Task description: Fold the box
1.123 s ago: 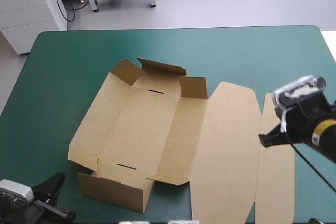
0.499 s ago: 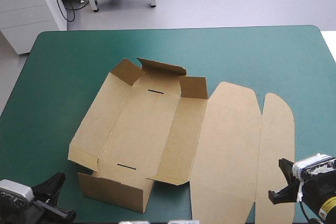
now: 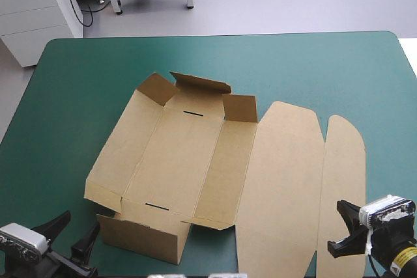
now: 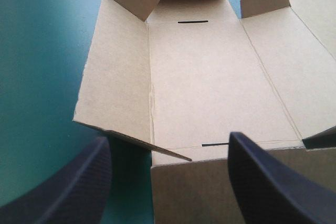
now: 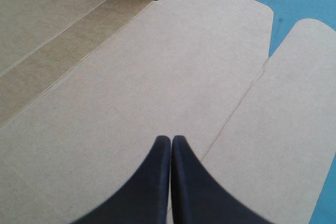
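Left gripper, seen from above at the near left, gapes wide and empty just short of the brown box, which lies in the middle of the table, end walls up, lid flat to the right; right gripper hangs over the lid's near edge. Left wrist view: the near wall sits between the spread black fingers. Right wrist view: fingers pressed together, holding nothing. Board looks light, stiff and creased; grip a wall's free edge.

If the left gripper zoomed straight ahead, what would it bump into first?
Probably the box: its raised near flap stands right ahead of the open left gripper, though how far is unclear.
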Robot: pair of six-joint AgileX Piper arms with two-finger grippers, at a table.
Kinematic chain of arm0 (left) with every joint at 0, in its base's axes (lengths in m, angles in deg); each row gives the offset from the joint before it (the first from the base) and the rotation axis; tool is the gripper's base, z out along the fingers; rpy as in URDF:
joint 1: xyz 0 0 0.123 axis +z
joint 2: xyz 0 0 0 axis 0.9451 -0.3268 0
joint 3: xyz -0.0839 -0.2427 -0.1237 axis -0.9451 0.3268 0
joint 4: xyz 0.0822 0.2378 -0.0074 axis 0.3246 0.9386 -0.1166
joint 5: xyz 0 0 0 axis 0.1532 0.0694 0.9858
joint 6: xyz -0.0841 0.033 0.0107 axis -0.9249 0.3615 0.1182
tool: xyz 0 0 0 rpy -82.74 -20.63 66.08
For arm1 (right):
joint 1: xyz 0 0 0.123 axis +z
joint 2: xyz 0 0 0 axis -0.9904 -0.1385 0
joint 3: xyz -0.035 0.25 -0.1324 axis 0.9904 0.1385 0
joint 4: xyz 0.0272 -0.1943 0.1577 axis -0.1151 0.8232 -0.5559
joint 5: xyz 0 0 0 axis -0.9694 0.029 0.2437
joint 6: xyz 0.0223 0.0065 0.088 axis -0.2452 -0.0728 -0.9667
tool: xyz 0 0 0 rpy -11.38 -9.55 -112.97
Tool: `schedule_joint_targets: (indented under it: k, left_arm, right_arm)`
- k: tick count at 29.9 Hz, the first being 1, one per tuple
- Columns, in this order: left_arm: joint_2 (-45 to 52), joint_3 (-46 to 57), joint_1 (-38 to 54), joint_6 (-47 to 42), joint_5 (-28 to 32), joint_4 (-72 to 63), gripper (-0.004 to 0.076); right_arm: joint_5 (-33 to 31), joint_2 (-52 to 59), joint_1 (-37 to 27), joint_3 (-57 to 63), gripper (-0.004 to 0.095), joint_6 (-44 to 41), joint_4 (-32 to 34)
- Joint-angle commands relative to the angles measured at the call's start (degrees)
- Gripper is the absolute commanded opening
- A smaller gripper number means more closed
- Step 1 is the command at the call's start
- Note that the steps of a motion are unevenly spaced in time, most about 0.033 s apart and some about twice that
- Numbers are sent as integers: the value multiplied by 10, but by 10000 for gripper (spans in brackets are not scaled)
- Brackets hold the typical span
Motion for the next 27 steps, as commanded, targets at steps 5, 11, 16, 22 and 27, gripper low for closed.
schedule_joint_targets:
  k: [5,11,16,22,27]
  left_arm:
    - [-47,-24,-1,-7,42,-19,510]
    - [-165,-98,-1,13,41,-13,466]
    - [-286,-188,-1,49,13,-8,454]
    - [-446,-276,-1,70,-76,41,454]
    - [-552,-332,0,71,-82,63,454]
  right_arm:
    - [45,-6,-3,-14,-14,7,8]
    - [45,-6,-3,-14,-14,7,8]
    - [45,-6,-3,-14,-14,7,5]
    - [45,-6,-3,-14,-14,7,1]
    - [45,-6,-3,-14,-14,7,0]
